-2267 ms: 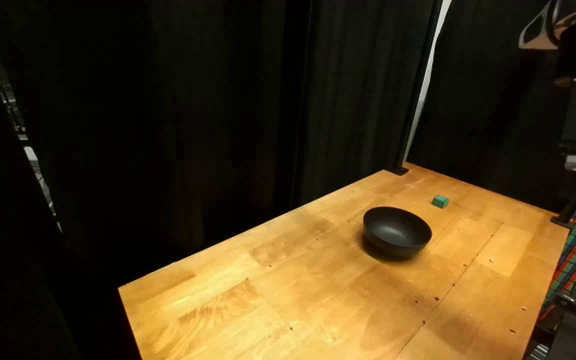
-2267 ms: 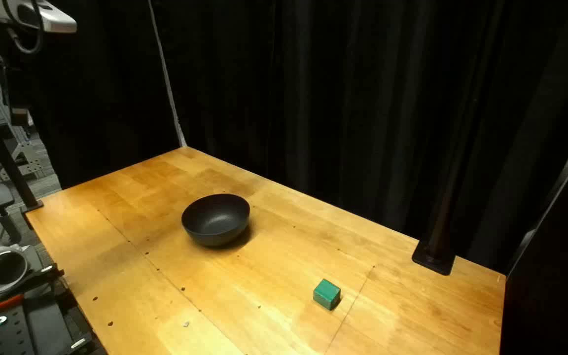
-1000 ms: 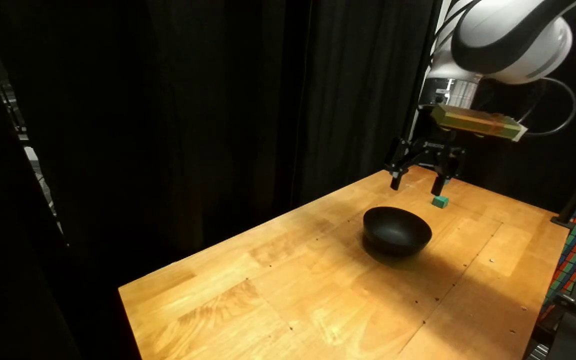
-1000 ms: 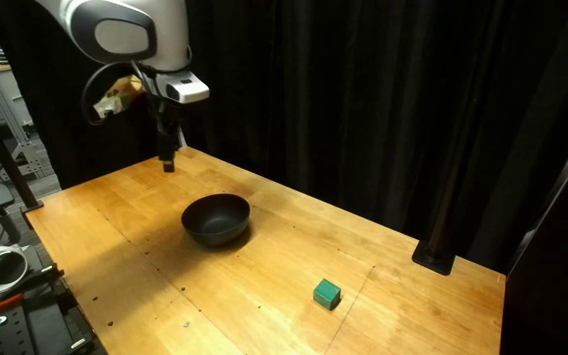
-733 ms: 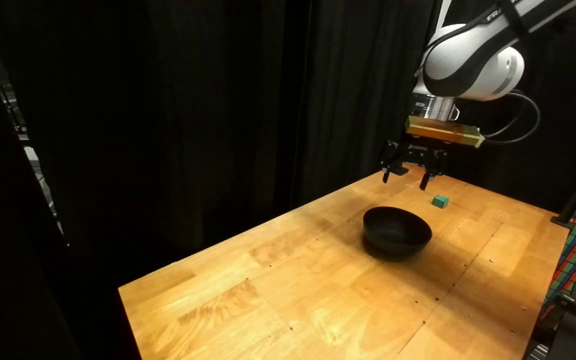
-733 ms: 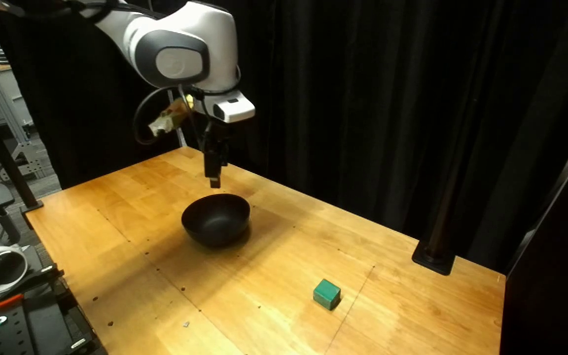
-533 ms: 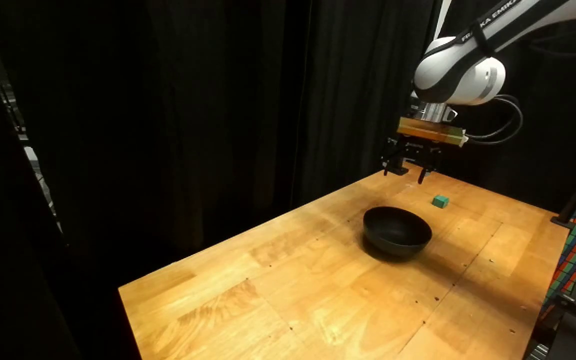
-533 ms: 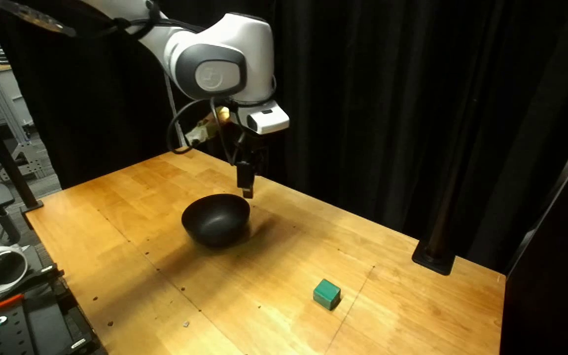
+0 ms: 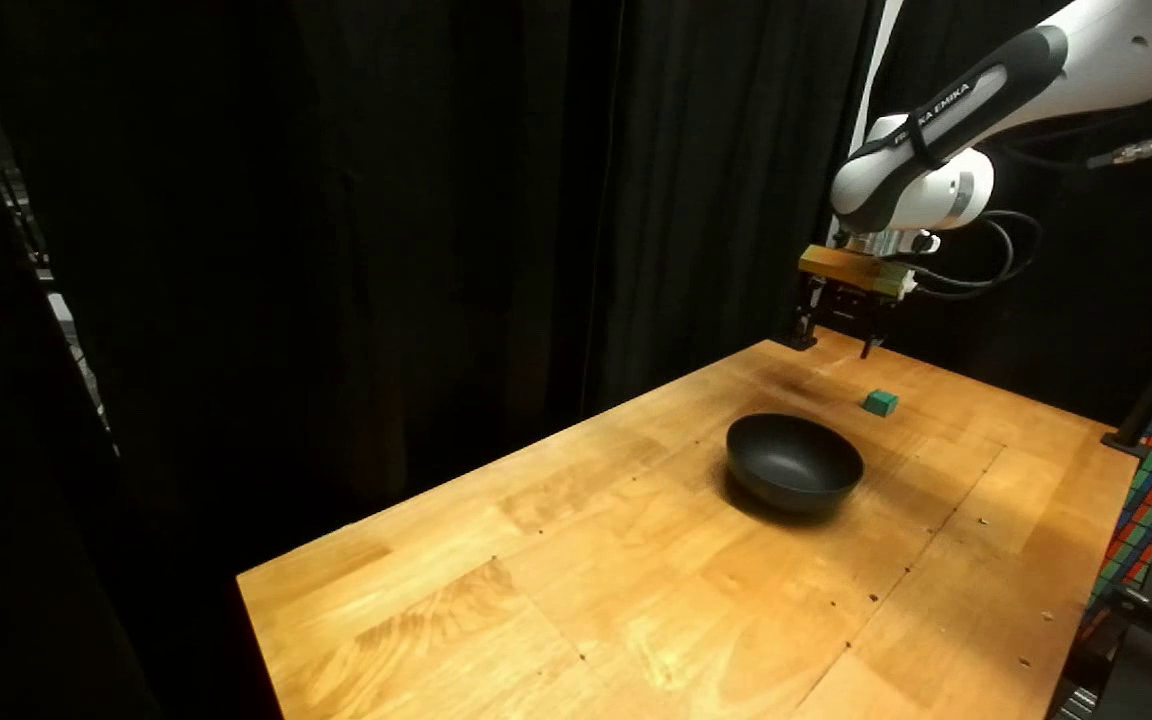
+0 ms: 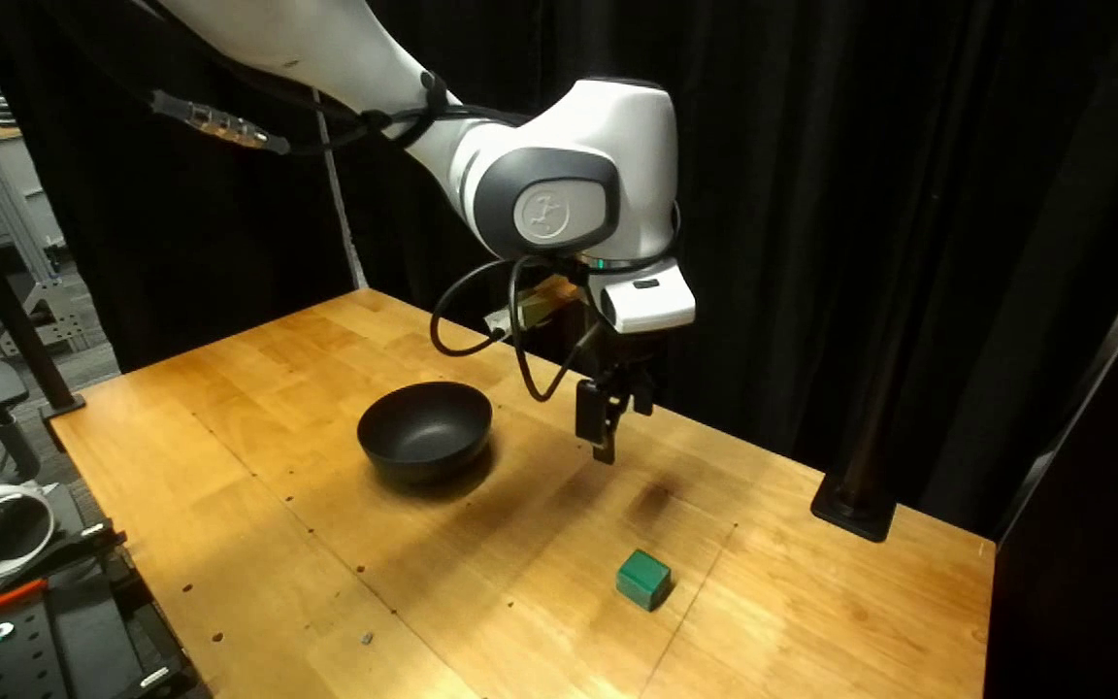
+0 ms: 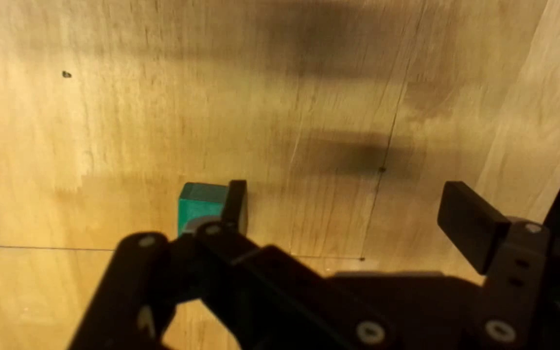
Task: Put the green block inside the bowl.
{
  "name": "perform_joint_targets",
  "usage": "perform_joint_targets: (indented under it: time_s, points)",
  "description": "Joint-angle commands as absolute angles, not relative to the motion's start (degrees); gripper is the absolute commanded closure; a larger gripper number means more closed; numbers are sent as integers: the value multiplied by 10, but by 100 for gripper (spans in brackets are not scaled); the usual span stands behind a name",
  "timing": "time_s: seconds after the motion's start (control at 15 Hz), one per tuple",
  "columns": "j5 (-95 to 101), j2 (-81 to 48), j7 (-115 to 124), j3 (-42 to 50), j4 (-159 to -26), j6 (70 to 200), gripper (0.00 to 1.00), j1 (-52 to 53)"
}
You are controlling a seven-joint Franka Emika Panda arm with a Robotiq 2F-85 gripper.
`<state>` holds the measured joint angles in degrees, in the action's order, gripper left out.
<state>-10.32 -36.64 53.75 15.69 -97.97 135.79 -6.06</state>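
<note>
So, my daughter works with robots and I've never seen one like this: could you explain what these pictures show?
The white limb is a robot arm; at its end is a black gripper, a two-fingered hand. Two pictures come from cameras standing outside the robot, looking at the scene from different places. The wrist view comes from a camera on the arm itself, so the fingers loom large and the wooden table appears from above.

On that table sit a dark bowl and, apart from it, a small green block.

Nothing is held: the fingers are spread open above the table. In the wrist view one finger hides part of the block, but both exterior views show the block resting on the wood, apart from the gripper.
</note>
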Motion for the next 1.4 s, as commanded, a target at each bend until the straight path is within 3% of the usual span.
perform_joint_targets:
  time_s: [0.0,0.8,0.87,1.0,1.33]
  points:
    - [-102,-416,604,172,-919,1344,0,-78]
    - [-110,-473,671,174,-912,1316,0,-128]
    - [-114,-476,670,169,-912,1313,25,-131]
    - [-119,-480,669,164,-914,1309,34,-134]
    - [-132,-460,665,160,-933,1316,73,-134]
